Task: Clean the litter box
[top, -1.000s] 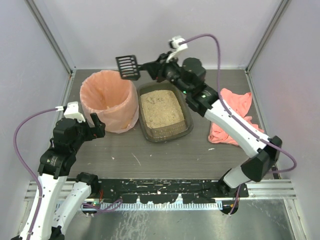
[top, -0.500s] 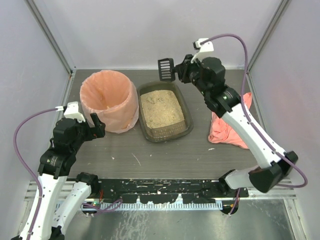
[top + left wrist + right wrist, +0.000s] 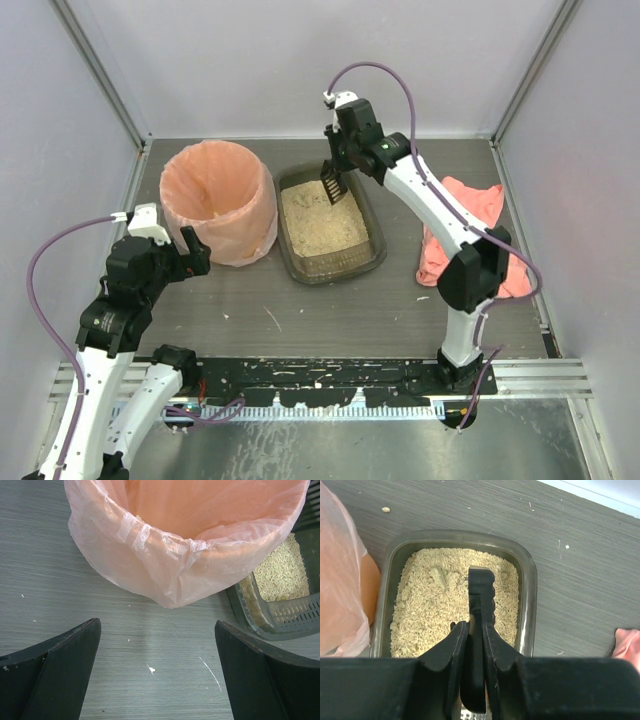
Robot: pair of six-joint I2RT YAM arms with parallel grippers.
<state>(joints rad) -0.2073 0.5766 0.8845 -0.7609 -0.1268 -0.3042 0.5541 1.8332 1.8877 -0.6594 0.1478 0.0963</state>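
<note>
The litter box (image 3: pixel 375 250), a shallow dark olive tray of beige litter, lies mid-table; it also shows in the right wrist view (image 3: pixel 530 580) and at the right of the left wrist view (image 3: pixel 295 622). My right gripper (image 3: pixel 338 165) is shut on the handle of a black slotted scoop (image 3: pixel 332 185), which hangs blade-down over the far end of the litter; the scoop is seen edge-on in the right wrist view (image 3: pixel 481 595). Small clumps (image 3: pixel 440 576) lie in the litter left of the scoop. My left gripper (image 3: pixel 190 250) is open and empty near the bin's front.
A round bin lined with a peach-pink bag (image 3: pixel 216 200) stands left of the litter box, its rim close ahead in the left wrist view (image 3: pixel 190 545). A pink cloth (image 3: pixel 462 235) lies right of the box. White walls and metal posts enclose the table.
My right arm swung the scoop from above the bin rightward, then down over the far end of the litter box, blade now pointing downward. The left arm has not moved.
</note>
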